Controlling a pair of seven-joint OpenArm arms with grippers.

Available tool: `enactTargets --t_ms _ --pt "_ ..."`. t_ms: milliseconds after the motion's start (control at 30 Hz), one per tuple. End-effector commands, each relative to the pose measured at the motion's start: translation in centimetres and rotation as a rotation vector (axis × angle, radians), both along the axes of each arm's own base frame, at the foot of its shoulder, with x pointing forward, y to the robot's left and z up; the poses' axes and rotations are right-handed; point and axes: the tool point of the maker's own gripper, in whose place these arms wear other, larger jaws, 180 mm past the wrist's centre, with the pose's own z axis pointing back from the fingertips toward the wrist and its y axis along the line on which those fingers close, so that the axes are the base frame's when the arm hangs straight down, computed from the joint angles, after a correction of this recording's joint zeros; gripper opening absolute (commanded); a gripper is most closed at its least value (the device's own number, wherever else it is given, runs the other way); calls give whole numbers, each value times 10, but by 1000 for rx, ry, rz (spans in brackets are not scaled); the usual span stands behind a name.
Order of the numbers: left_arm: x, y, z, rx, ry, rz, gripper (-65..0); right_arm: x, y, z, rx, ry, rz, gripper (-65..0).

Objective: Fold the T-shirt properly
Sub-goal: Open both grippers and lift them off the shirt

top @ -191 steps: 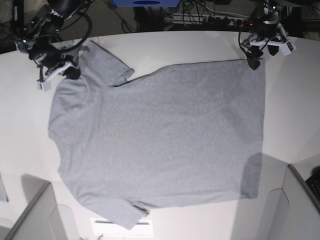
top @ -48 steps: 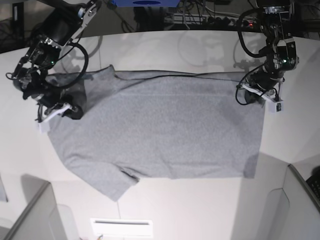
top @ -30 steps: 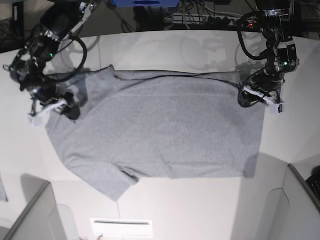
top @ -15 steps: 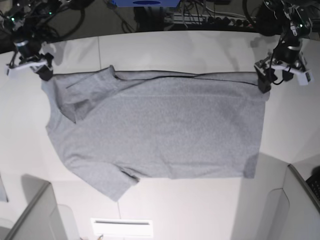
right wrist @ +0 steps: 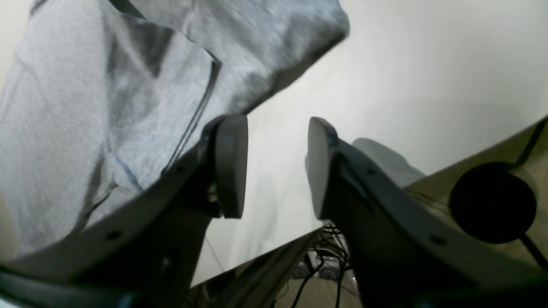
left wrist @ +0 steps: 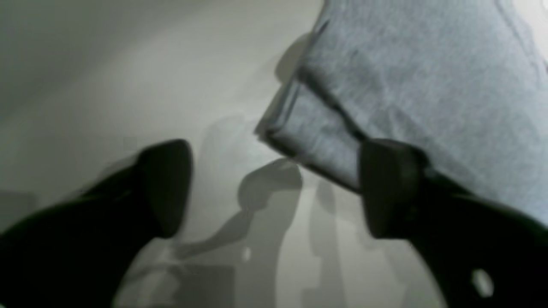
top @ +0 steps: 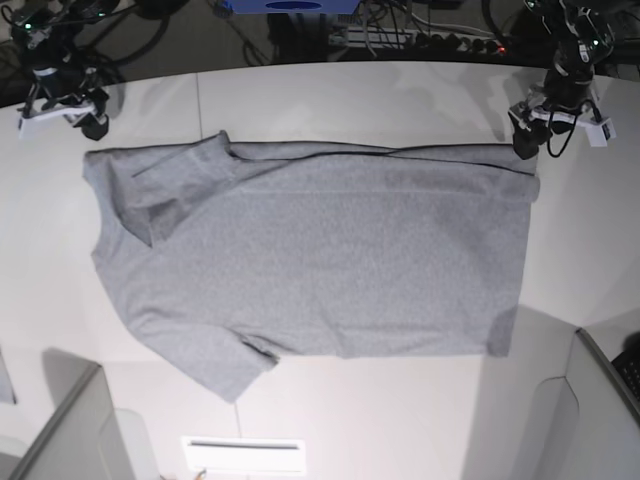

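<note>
The T-shirt [top: 310, 270] lies flat on the white table [top: 330, 420], plain grey side up, and takes up most of the table's middle. Nearest the camera in the base view is its lower sleeve [top: 225, 365], which sticks out toward the table's front edge. From there the body runs back to a straight folded edge along the far side of the shirt, where one layer of cloth lies doubled over another. The upper sleeve [top: 150, 195] is turned in over the body at the shirt's far left corner, leaving a slanted crease.

Beyond the shirt's far right corner is the left gripper [top: 560, 125]. Its wrist view shows both dark fingers [left wrist: 387, 188] spread wide apart with bare table and the doubled corner of the shirt [left wrist: 308, 137] showing between them, not pinched.

Beyond the shirt's far left corner, near the table's back edge, is the right gripper [top: 60, 105]. In its wrist view the two pads [right wrist: 231, 164] stand parted with a clear gap and nothing in it, and the rumpled sleeve cloth [right wrist: 128, 98] lies beside and below them.

Cables [top: 420, 38] run along the floor behind the table.
</note>
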Motion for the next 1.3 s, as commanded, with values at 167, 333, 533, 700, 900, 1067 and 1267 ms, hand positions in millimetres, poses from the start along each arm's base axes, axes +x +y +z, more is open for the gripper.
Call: enactTargets --t_ms 167,333,533,700,900,1067,1267 --pt "8 1 -12 -42 -8 17 -206 5 -6 9 -25 -40 -3 -435" --pt "13 -13 -25 -80 12 -14 -209 5 -6 9 -25 -40 -3 -435" --pt "13 -19 -27 -90 16 -23 -211 6 -6 10 -26 -43 -4 -435" --pt "14 -19 -27 -90 15 -24 -212 7 -6 10 -24 -45 -4 -437" --pt "14 -19 -26 -91 13 -22 -334 7 -6 10 -24 -45 -4 -437" --pt "14 -17 -26 -89 13 -19 -530 7 -6 10 -24 -45 -4 -437" --pt "13 -16 -26 -87 15 -18 -551 7 -6 10 -25 -46 -5 -437"
